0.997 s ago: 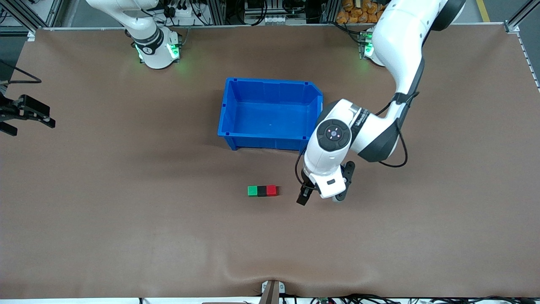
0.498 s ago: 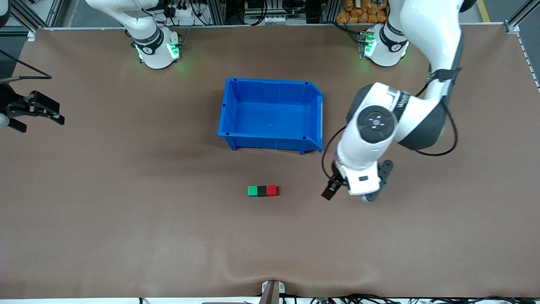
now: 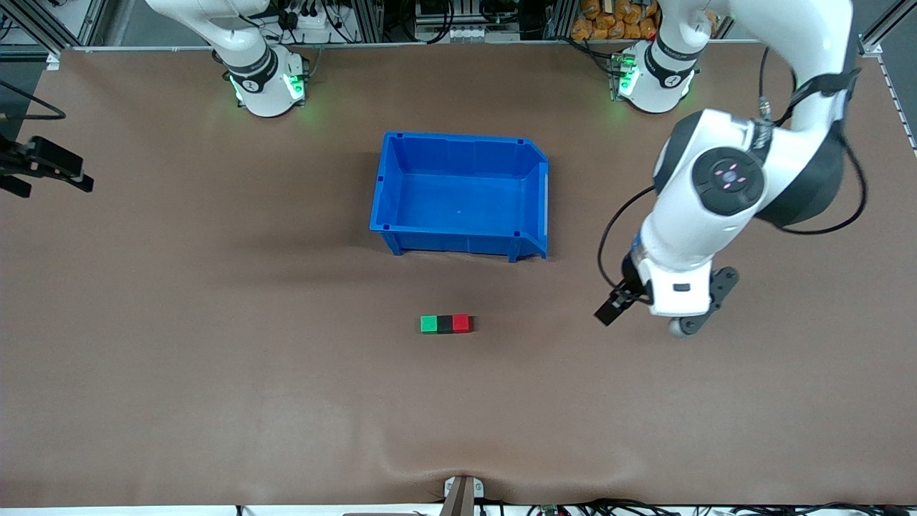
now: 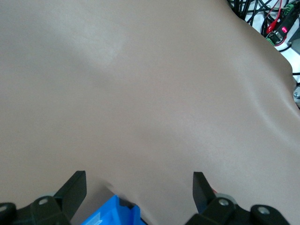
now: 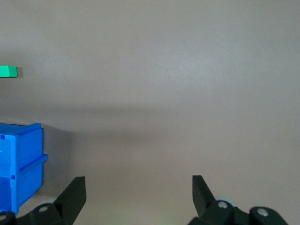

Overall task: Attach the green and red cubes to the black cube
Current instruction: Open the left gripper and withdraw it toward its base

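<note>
Although both arms are clear of the work, the joining itself looks finished: the green cube (image 3: pixel 428 325), the black cube (image 3: pixel 445 325) and the red cube (image 3: pixel 461 324) lie in one tight row, touching face to face with the black one in the middle. The row sits on the table (image 3: pixel 215 401) about midway between its two ends and nearer the front camera's edge than the blue bin (image 3: pixel 460 246), which stands empty. Nothing appears left to attach, though whether the joints hold cannot be judged. The left gripper (image 3: pixel 648 309) hangs over bare tabletop toward the left arm's end, jaws spread wide and empty. The right gripper (image 3: pixel 32 172) waits at the table's edge at the right arm's end, jaws likewise wide and empty.
</note>
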